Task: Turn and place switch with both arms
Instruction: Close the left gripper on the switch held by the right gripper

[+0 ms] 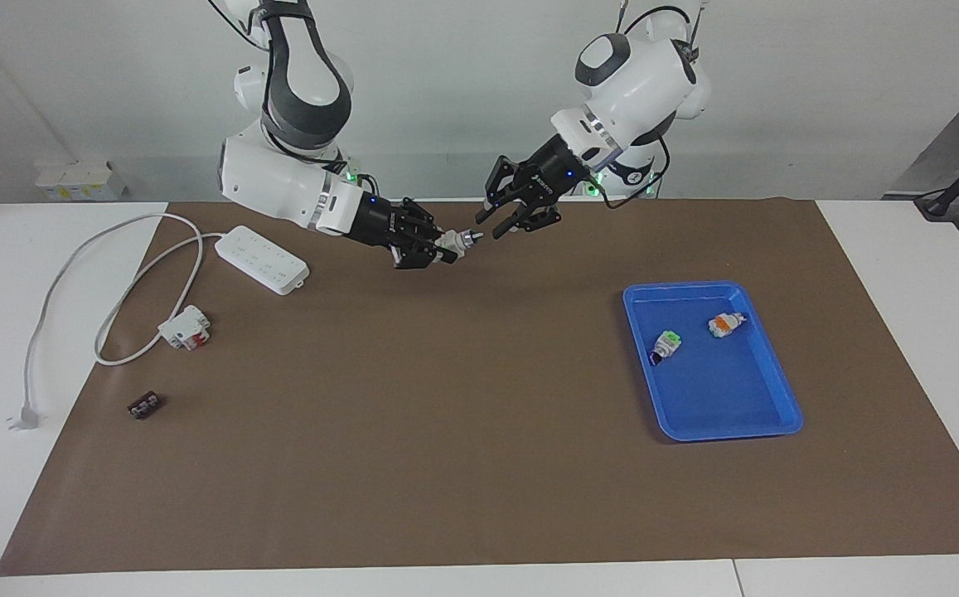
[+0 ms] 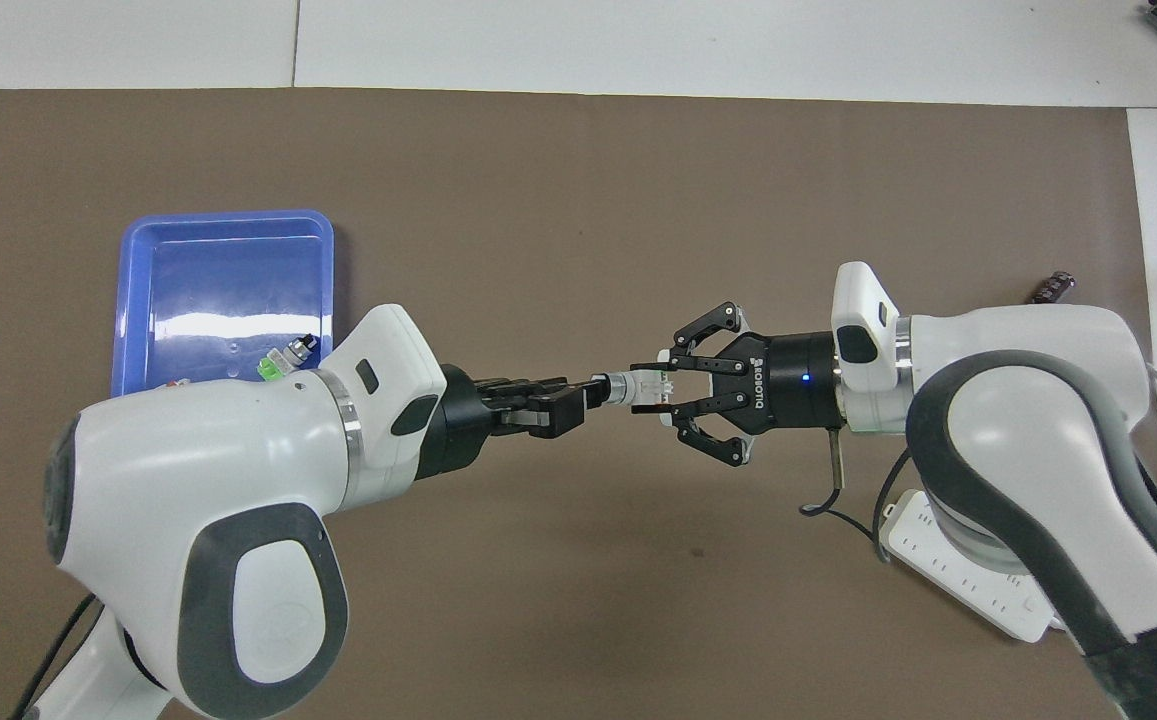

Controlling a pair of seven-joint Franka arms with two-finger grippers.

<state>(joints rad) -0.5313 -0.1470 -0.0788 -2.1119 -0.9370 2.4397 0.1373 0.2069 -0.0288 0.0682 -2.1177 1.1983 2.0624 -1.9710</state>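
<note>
Above the middle of the counter, the right tool pinches the switch by its body, silver tip pointing at the left tool. The left tool meets that tip, but I cannot tell whether it grips. Farther out, toward the left arm's end, a blue tray holds two more switches.

We see glossy white plastic shells on the arms, and a matt brown paper sheet that covers the table. The blue tray looks like shiny smooth plastic. The power strip looks like smooth white plastic.
</note>
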